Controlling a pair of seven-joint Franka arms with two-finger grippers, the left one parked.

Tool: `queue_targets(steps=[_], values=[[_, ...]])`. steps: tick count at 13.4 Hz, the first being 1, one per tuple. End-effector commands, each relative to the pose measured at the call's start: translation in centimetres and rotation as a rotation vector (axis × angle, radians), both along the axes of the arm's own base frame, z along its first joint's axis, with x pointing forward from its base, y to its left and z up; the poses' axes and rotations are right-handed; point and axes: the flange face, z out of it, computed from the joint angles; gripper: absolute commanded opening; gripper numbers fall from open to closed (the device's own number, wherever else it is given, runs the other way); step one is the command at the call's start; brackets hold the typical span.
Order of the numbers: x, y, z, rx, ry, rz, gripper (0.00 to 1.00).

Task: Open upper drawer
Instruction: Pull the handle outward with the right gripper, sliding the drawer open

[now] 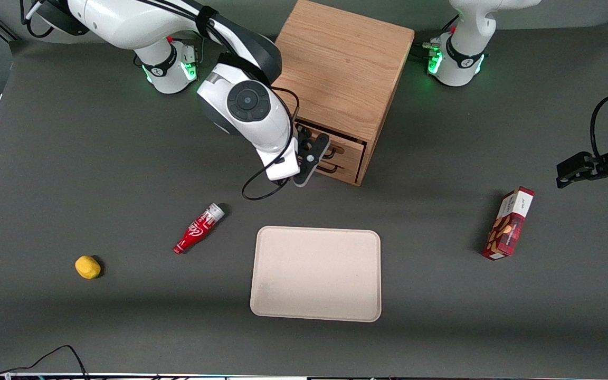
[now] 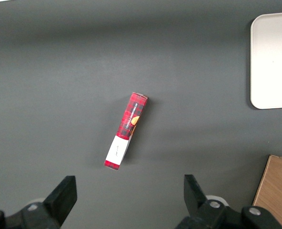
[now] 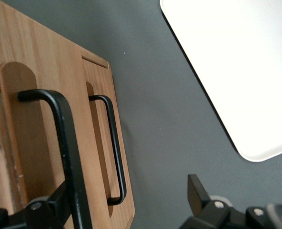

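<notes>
The wooden cabinet (image 1: 343, 63) stands at the back middle of the table. Its upper drawer (image 1: 347, 143) has a light oak front with a thin black wire handle (image 1: 338, 150), and it sits about level with the lower drawer (image 1: 347, 168). My right gripper (image 1: 312, 155) is open, right in front of the drawer fronts. In the right wrist view the upper drawer front (image 3: 36, 119) and its handle (image 3: 67, 143) are very close. The handle passes just inside one finger (image 3: 55, 202), between the open fingers of the gripper (image 3: 126, 205). The lower handle (image 3: 115, 143) lies farther off.
A beige tray (image 1: 315, 273) lies nearer the front camera than the cabinet; it also shows in the right wrist view (image 3: 236, 71). A red bottle (image 1: 198, 228) and a yellow lump (image 1: 87, 267) lie toward the working arm's end. A red box (image 1: 510, 224) lies toward the parked arm's end.
</notes>
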Motion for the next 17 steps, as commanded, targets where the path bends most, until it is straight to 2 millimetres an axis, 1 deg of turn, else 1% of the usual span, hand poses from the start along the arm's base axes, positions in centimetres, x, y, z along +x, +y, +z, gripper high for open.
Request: queue_targets(steps=[1,4,5,8,10,11,17], values=[[1.7,-1.1,-1.0,-0.003,-0.032,0.027,1.00],[3.4,-2.5,-1.8,-0.012,-0.045,0.039,1.00],[3.8,-2.6,-1.6,-0.009,-0.051,0.033,1.00],[6.0,-4.5,-1.5,-0.015,-0.070,0.005,1.00],[7.9,-5.9,-1.1,-0.009,-0.104,-0.038,1.00],[8.8,-7.0,-1.3,-0.010,-0.119,-0.059,1.00],[14.0,-12.1,-0.9,0.020,-0.263,-0.177,1.00]])
